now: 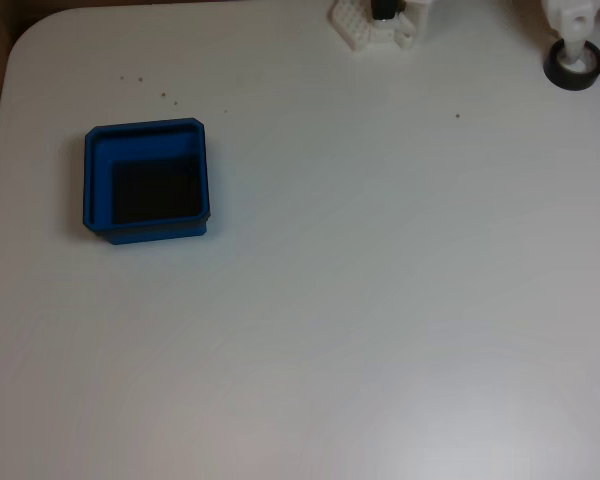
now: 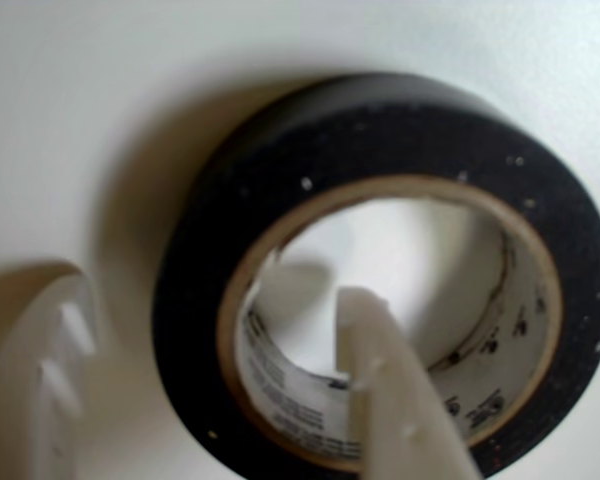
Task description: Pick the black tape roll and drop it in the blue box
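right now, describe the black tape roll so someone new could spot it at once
On the white table, look to the far top right corner of the overhead view, under the white gripper. The small black tape roll lies flat there, a ring with a whitish core, far from the square blue box.

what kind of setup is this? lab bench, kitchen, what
Likely a bare tabletop robot test bench, not a kitchen. A plain white table holds just a blue box and a black tape roll, with a white printed arm base at the far edge. The gripper straddles the roll's wall.
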